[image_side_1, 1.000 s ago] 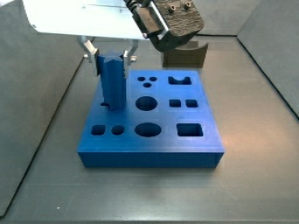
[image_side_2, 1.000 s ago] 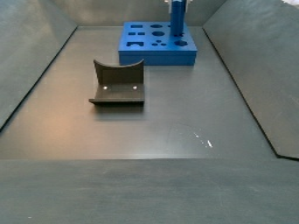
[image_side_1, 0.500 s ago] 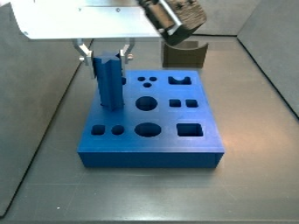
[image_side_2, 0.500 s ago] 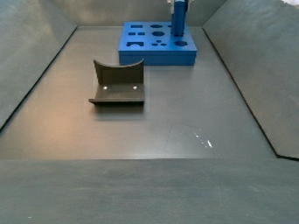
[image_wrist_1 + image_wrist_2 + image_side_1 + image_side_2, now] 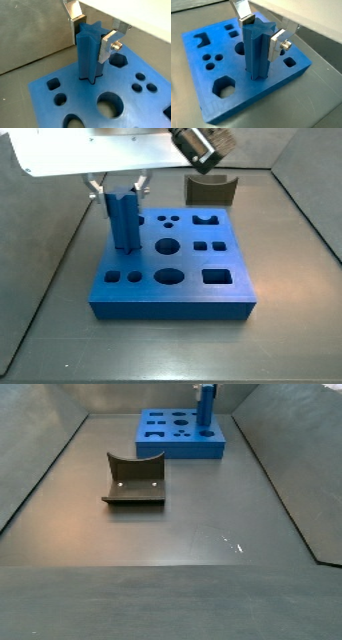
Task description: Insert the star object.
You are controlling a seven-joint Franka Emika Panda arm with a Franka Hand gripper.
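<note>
The star object (image 5: 90, 55), a tall blue peg with ridged sides, stands upright with its lower end in a star-shaped hole at the middle of one side of the wide blue block (image 5: 143, 111). My gripper (image 5: 92, 34) straddles the peg's top, and both silver fingers rest against its sides. Another wrist view shows the same: gripper (image 5: 261, 32), peg (image 5: 258, 50), block (image 5: 244, 95). In a side view the gripper (image 5: 120, 188) hangs over the peg (image 5: 124, 223) at the block's (image 5: 174, 306) far left. In a side view the peg (image 5: 205, 409) rises from the block (image 5: 181, 449) at the back.
A dark grey curved piece (image 5: 134, 479) lies on the grey floor, apart from the block; it also shows behind the block in a side view (image 5: 210, 190). The block has several other shaped holes. Grey walls close in the floor on both sides.
The peg has turned and shifted a little left in a side view, into line with its hole, and the fingers stay at its top. The wrist hardware above shifts slightly upward in a side view.
</note>
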